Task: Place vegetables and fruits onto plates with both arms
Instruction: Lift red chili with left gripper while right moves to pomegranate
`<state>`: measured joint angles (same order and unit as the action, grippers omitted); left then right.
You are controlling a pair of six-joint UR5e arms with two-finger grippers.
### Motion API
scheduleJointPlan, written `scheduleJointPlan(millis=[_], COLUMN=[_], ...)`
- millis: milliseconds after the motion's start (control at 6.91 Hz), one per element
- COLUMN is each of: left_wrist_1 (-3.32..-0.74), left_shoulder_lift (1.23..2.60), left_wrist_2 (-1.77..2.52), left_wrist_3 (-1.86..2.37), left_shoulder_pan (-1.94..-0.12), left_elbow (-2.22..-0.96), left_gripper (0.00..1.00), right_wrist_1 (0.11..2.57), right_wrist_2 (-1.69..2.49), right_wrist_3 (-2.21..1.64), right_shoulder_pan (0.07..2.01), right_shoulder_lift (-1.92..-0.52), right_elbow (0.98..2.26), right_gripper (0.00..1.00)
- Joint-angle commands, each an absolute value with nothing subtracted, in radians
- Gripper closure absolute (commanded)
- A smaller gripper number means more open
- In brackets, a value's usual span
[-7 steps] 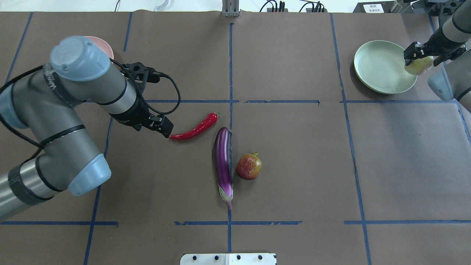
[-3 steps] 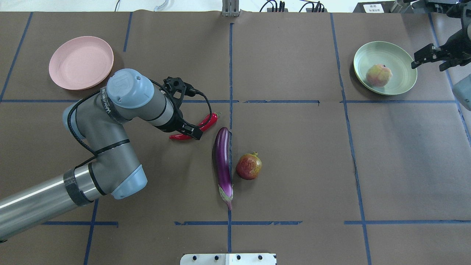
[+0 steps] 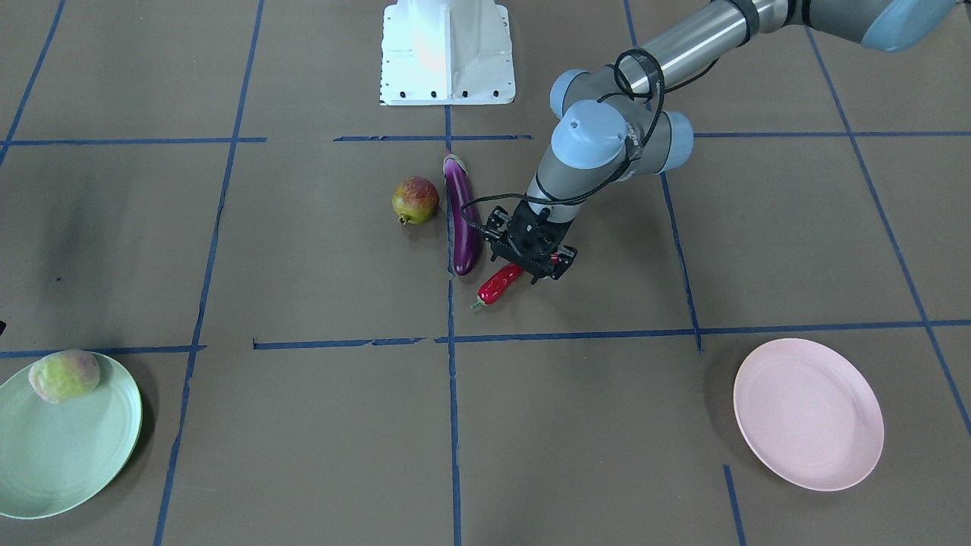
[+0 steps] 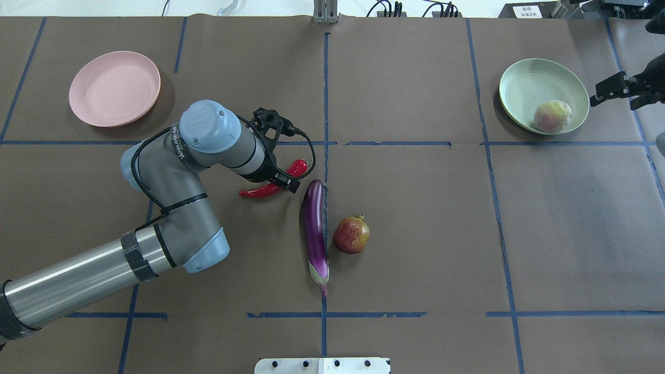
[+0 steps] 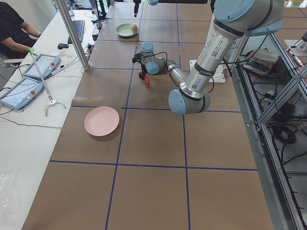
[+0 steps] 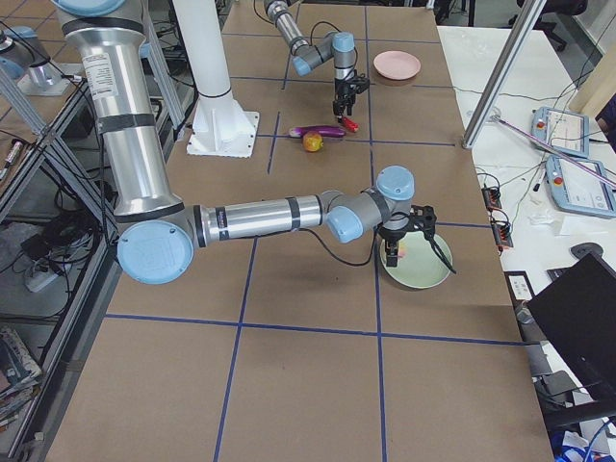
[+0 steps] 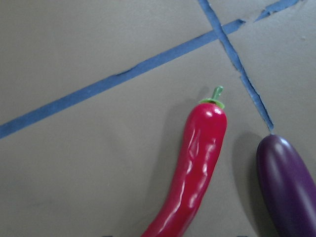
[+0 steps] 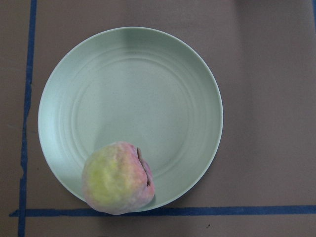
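Note:
The red chili pepper [image 4: 298,167] lies on the table left of the purple eggplant [image 4: 315,228]. My left gripper [image 4: 283,183] hangs open just over the chili's middle, its jaws on either side of it and not closed on it. The left wrist view shows the chili [image 7: 197,168] and the eggplant's tip [image 7: 289,187]. The mottled fruit [image 4: 351,235] sits right of the eggplant. The peach [image 4: 552,116] rests in the mint plate [image 4: 530,88] near its rim. My right gripper [image 4: 621,92] is open and empty, right of that plate. The pink plate [image 4: 114,88] holds nothing.
Brown paper with blue tape lines covers the table. The white base block [image 3: 447,53] stands at the robot's edge. The left arm's elbow [image 4: 202,249] lies over the table's left half. Cables and boxes line the far edge.
The right gripper let go of the peach, which now lies in the mint plate, and drew back to the right. The left arm swung right and came over the chili.

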<state>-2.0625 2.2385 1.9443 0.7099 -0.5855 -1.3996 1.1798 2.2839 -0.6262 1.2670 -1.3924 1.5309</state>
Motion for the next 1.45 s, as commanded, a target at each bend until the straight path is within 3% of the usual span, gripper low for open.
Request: scheduleJointPlan(millis=[0,145,289,724,1013,1303], left_wrist_1=[-2.106,-2.108,-2.111,-2.099,-2.106,-2.094], left_shoulder_lift=[2.249,2.249,2.247,2.243,2.203,2.107], left_wrist_2=[1.941,1.942,1.942,1.956,2.104,2.112], left_wrist_3=[0.709,0.707,0.709,0.730,0.730,0.733], left_shoulder_pan=[-0.583,-0.584,-0.597,-0.676,-0.834,-0.981], left_elbow=[-1.353,-1.354,-1.359,-1.385,-1.399,-1.391], left_gripper=[0.37,0.82,1.00,1.00,1.00,1.00], right_wrist_1=[1.180,1.181,1.180,1.170,1.170,1.189], right_wrist_2=[2.296,2.309,2.333,2.353,2.260,2.099], right_wrist_3=[-0.629,-0.630,-0.632,-0.873,-1.183,-1.506], right_shoulder_pan=[1.267,1.266,1.266,1.149,0.955,0.730], right_shoulder_lift=[-1.434,-1.439,-1.450,-1.450,-1.437,-1.309], right_elbow=[1.583,1.604,1.623,1.738,1.883,1.933], right_gripper=[0.00,0.00,0.00,0.00,0.00,0.00])
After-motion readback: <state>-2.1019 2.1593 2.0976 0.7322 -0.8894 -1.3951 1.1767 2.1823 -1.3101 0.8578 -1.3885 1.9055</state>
